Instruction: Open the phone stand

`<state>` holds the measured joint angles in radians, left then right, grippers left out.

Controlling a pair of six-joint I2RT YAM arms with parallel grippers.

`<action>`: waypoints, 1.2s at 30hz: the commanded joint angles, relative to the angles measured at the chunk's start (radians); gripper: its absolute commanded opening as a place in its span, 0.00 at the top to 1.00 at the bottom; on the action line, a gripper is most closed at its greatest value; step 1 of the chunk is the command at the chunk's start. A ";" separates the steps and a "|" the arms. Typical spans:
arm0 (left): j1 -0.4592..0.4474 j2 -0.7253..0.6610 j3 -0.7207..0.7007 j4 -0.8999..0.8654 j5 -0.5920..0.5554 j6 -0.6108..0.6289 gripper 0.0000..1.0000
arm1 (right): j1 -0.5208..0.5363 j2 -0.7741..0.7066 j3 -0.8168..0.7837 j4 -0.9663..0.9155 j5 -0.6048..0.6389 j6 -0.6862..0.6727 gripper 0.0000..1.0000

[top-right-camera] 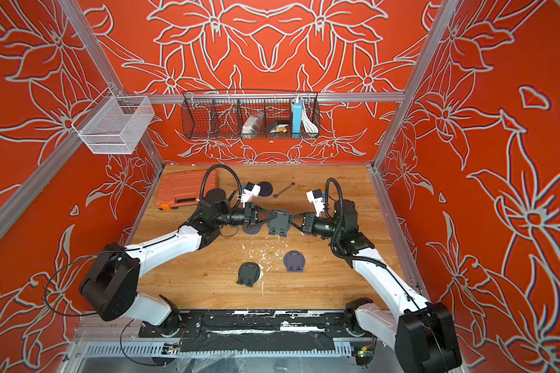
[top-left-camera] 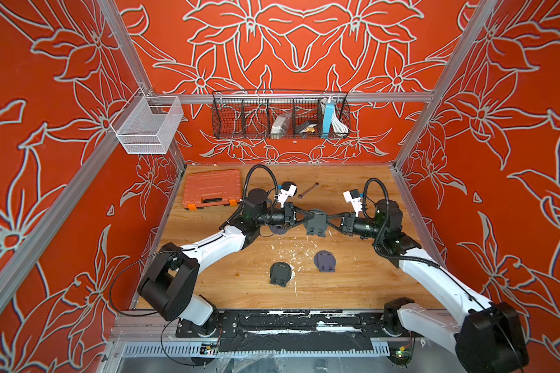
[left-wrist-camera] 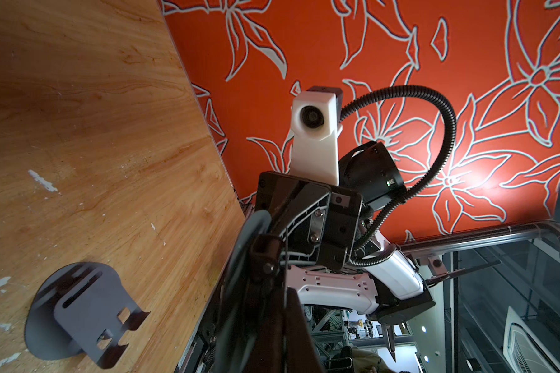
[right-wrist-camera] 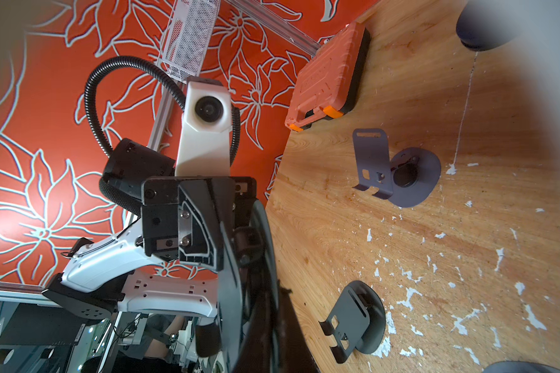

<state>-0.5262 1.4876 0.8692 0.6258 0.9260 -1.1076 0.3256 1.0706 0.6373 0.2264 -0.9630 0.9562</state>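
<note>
We've got left fingers (top-left-camera: 305,214) and right fingers (top-left-camera: 329,219) both pinched on the phone stand (top-left-camera: 316,223) over the tabletop (top-left-camera: 353,290), unfolding apparently not yet done.

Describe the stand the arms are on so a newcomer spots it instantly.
On the wooden table, look at its centre. The grey phone stand there is pinched between the left gripper and right gripper, which meet tip to tip. The dark stand and purple stand nearer the front lie free; only this one is gripped.
</note>
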 commanded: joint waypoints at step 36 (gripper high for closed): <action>0.082 -0.198 0.066 0.134 -0.022 0.469 1.00 | 0.012 0.345 0.016 -0.098 -0.214 0.031 1.00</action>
<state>-0.4572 1.3911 0.9058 0.5770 0.9283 -0.7570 0.3428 1.3682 0.6853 0.2821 -1.2407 0.9871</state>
